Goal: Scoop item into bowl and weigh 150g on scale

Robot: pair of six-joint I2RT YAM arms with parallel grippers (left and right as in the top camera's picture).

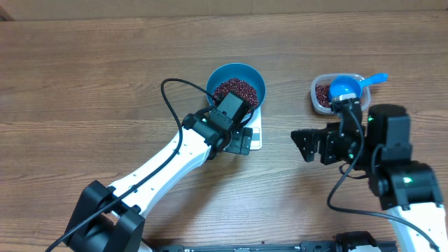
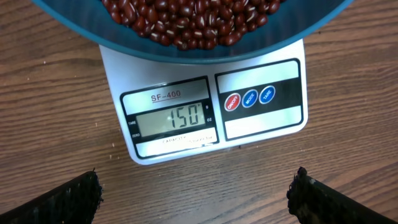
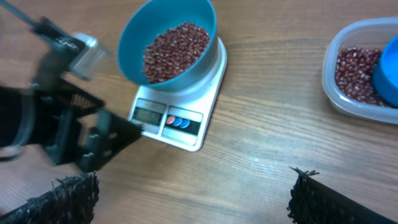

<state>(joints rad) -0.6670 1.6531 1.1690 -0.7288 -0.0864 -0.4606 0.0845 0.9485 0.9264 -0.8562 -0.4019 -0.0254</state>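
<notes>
Both your left gripper and right gripper stood empty, fingers spread, as the scale under the blue bowl of beans read 150.

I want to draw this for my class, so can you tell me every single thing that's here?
beans: many, dark red-brown, piled in the bowl
bowl: one, bright blue, sitting on the scale
scale: one, white, middle of the table, display shows 150
tub: one, clear plastic, on the right arm's side, more beans inside
scoop: one, blue, resting in the tub
table: one, brown wood, under everything
left gripper: one, black, open and empty, in front of the scale
right gripper: one, black, open and empty, between scale and tub
</notes>
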